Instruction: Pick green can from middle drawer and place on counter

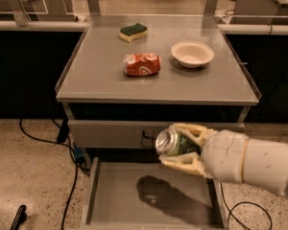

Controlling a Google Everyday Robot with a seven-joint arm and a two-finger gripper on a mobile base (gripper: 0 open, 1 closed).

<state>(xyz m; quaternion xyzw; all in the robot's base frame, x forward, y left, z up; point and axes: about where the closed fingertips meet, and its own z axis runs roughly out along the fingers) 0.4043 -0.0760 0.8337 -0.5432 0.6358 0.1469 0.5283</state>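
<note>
My gripper (175,145) comes in from the right on a thick white arm. Its pale fingers (188,129) are shut on the green can (173,142), whose silver end faces left. The can hangs in the air above the open middle drawer (116,195), in front of the closed drawer front above it. The drawer's grey floor is bare and carries the can's dark shadow. The counter (105,75) is the grey metal tabletop above and behind the can.
On the counter lie a crushed red-orange can (142,64), a white bowl (192,53) and a green-and-yellow sponge (133,31). The closed drawer front (110,133) has a dark loop handle. Black cables (48,140) run on the speckled floor at the left.
</note>
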